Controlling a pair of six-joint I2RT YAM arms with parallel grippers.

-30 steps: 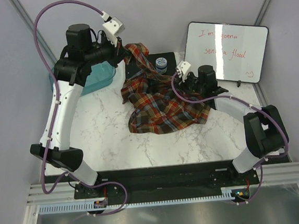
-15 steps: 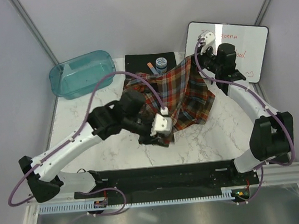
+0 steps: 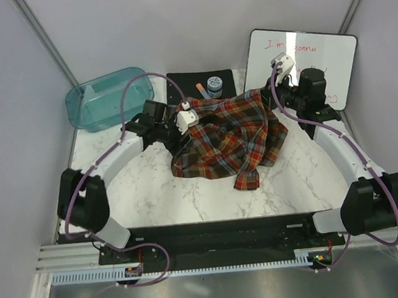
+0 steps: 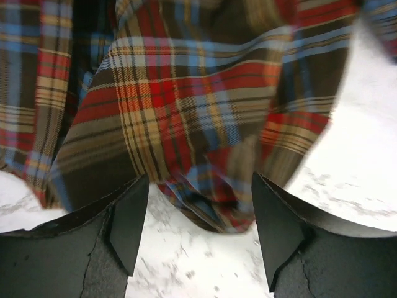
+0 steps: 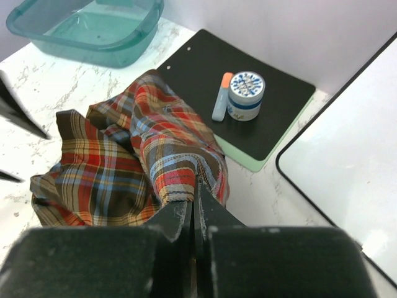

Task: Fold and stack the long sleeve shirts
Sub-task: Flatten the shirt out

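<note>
The plaid long sleeve shirt [image 3: 226, 136] lies rumpled on the marble table [image 3: 140, 189], with its back right corner lifted. My right gripper [image 3: 268, 95] is shut on that corner, and the right wrist view shows the hem [image 5: 186, 177] pinched between the closed jaws [image 5: 195, 197]. My left gripper [image 3: 182, 136] stands at the shirt's left edge. In the left wrist view it is open [image 4: 198, 230], with bare marble between the fingers [image 4: 127, 223]. The shirt's folds [image 4: 186, 105] hang just past the fingertips.
A teal bin [image 3: 107, 98] sits at the back left. A black clipboard [image 3: 187, 79] behind the shirt holds a small jar [image 3: 213, 85] and a marker [image 3: 199, 87]. A whiteboard [image 3: 303, 63] leans at the back right, close behind my right gripper.
My left gripper has opened and let go of the shirt, moving from the front middle to its back left edge. The shirt has dropped lower. My right gripper has closed on its corner.
</note>
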